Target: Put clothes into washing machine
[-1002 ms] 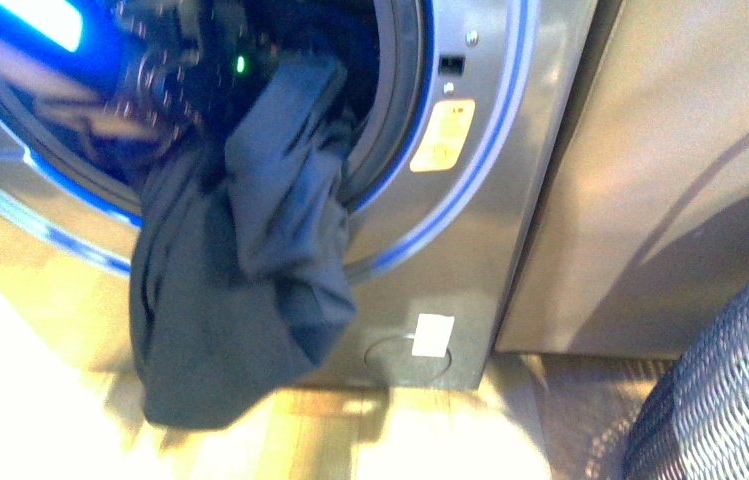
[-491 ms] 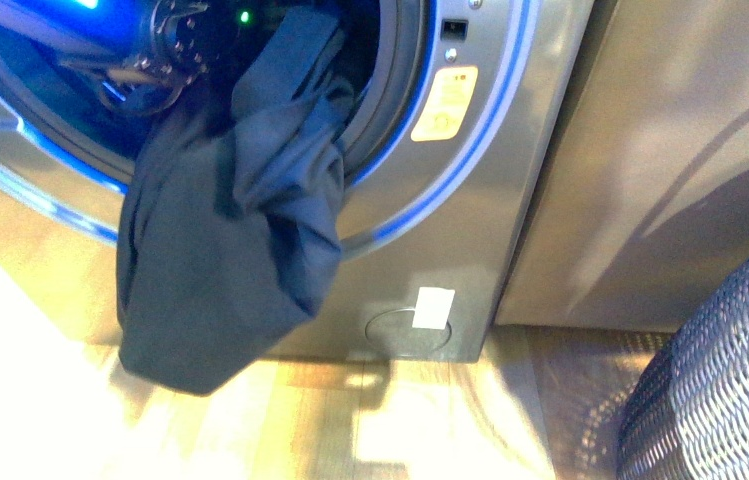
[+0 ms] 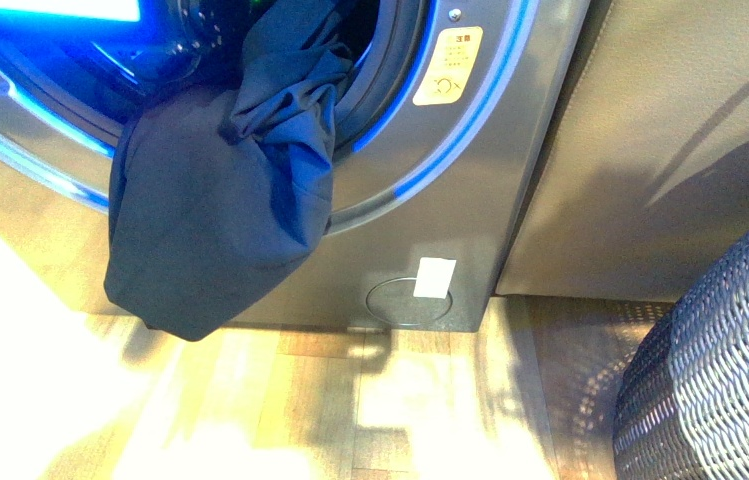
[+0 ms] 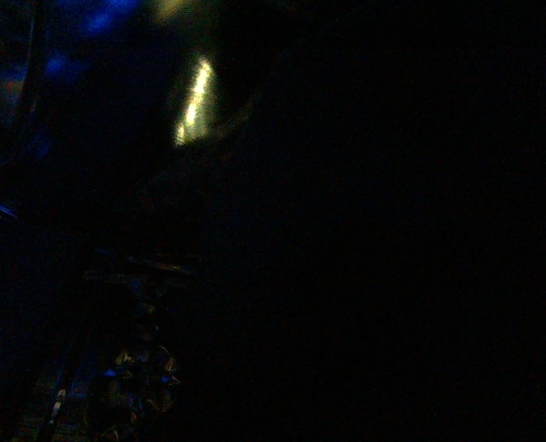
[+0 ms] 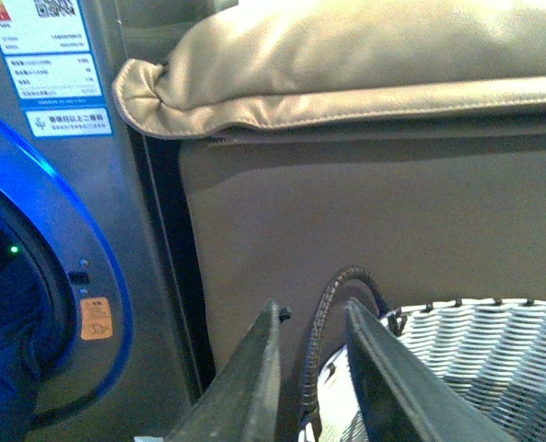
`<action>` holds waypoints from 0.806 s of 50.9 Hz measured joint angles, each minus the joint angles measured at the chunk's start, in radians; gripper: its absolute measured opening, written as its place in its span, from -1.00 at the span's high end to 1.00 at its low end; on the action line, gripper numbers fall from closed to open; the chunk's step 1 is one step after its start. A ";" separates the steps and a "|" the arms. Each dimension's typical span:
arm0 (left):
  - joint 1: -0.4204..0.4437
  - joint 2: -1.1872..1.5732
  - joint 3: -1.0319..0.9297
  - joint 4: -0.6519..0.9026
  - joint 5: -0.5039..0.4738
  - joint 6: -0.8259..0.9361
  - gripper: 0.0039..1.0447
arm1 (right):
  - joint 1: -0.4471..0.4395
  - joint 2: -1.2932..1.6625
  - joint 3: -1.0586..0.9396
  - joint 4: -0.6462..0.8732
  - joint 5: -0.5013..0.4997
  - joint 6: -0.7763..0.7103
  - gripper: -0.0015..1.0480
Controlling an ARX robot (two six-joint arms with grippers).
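The dark navy clothes (image 3: 220, 190) hang out of the washing machine (image 3: 470, 200), draped over the lower rim of its round opening, with the top bunched inside the drum. The loose end hangs just above the floor. My left arm (image 3: 200, 22) reaches into the blue-lit drum at the frame's top; its gripper is shut on the clothes there, its fingers hidden. The left wrist view is dark. My right gripper (image 5: 314, 308) is open and empty, off to the machine's right, over the basket. The clothes (image 5: 5, 368) and the machine (image 5: 116, 230) also show in the right wrist view.
A grey woven basket (image 3: 720, 370) stands on the floor at the right; its handle (image 5: 332, 304) shows between my right fingers. A taupe cabinet (image 3: 670, 150) stands right of the machine, with cream folded fabric (image 5: 346, 64) on top. The floor (image 3: 400, 400) is light wood.
The clothes have been drawn up and further into the drum; the hanging end has risen off the floor. My left arm has moved up towards the frame's top.
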 joint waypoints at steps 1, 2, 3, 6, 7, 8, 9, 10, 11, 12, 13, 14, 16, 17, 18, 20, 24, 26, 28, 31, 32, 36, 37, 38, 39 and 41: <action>0.000 0.000 0.000 0.000 0.000 0.000 0.87 | -0.003 -0.009 -0.016 0.009 -0.001 0.000 0.58; 0.000 0.009 0.019 -0.003 -0.006 0.002 0.87 | -0.005 -0.019 -0.034 0.016 -0.001 0.000 0.67; -0.001 0.013 0.032 -0.003 -0.009 0.002 0.87 | -0.005 -0.021 -0.038 0.018 -0.001 0.000 0.68; -0.002 0.014 0.041 -0.003 -0.013 0.001 0.87 | -0.006 -0.042 -0.077 0.031 -0.002 -0.001 0.87; -0.002 0.015 0.050 -0.003 -0.017 0.001 0.87 | -0.006 -0.048 -0.087 0.034 -0.002 -0.002 0.92; -0.002 0.016 0.058 -0.003 -0.021 0.001 0.87 | -0.006 -0.051 -0.093 0.036 -0.002 -0.002 0.95; -0.002 0.016 0.058 -0.003 -0.021 0.001 0.87 | -0.006 -0.058 -0.105 0.040 -0.002 -0.005 0.98; -0.002 0.016 0.066 -0.003 -0.026 0.001 0.87 | -0.006 -0.061 -0.111 0.042 -0.002 -0.004 0.97; -0.002 0.016 0.074 -0.002 -0.030 0.001 0.87 | -0.006 -0.068 -0.121 0.045 -0.003 -0.004 0.95; -0.002 0.016 0.074 -0.002 -0.030 0.001 0.87 | -0.006 -0.071 -0.126 0.046 -0.003 -0.004 0.95; -0.002 0.016 0.082 0.000 -0.034 0.001 0.87 | -0.006 -0.081 -0.141 0.052 -0.004 -0.004 0.95; -0.002 0.016 0.092 0.004 -0.044 -0.002 0.87 | -0.006 -0.089 -0.152 0.056 -0.005 -0.004 0.95; -0.002 0.016 0.103 0.010 -0.058 -0.004 0.87 | -0.006 -0.098 -0.165 0.060 -0.005 -0.004 0.95; -0.001 0.016 0.104 0.015 -0.066 -0.005 0.87 | -0.006 -0.106 -0.176 0.064 -0.005 -0.004 0.95; -0.001 0.016 0.104 0.015 -0.066 -0.005 0.87 | -0.006 -0.111 -0.183 0.066 -0.005 -0.004 0.95; 0.001 0.016 0.105 0.022 -0.077 -0.007 0.87 | -0.006 -0.122 -0.197 0.069 -0.005 -0.004 0.95; 0.005 0.016 0.106 0.035 -0.101 -0.008 0.87 | -0.007 -0.140 -0.223 0.075 -0.005 -0.004 0.95; 0.008 0.016 0.106 0.042 -0.116 -0.006 0.87 | -0.008 -0.152 -0.238 0.078 -0.005 -0.004 0.95; 0.010 0.018 0.106 0.045 -0.123 -0.006 0.87 | -0.008 -0.158 -0.246 0.079 -0.005 -0.004 0.95; 0.016 0.018 0.106 0.052 -0.146 -0.003 0.87 | -0.008 -0.169 -0.261 0.079 -0.005 -0.004 0.95; 0.016 0.018 0.106 0.052 -0.146 -0.003 0.87 | -0.008 -0.175 -0.267 0.080 -0.005 -0.004 0.95; 0.021 0.018 0.106 0.059 -0.170 0.001 0.87 | -0.008 -0.219 -0.279 0.047 -0.005 -0.004 0.95; 0.022 0.018 0.106 0.060 -0.179 0.002 0.87 | -0.008 -0.232 -0.281 0.028 -0.005 -0.004 0.95; 0.022 0.019 0.107 0.060 -0.186 0.003 0.87 | -0.008 -0.248 -0.285 0.011 -0.006 -0.004 0.95; 0.022 0.019 0.107 0.060 -0.186 0.003 0.87 | -0.008 -0.269 -0.292 -0.003 -0.006 -0.004 0.95; 0.024 0.020 0.107 0.061 -0.197 0.009 0.87 | -0.008 -0.291 -0.303 -0.011 -0.006 -0.004 0.95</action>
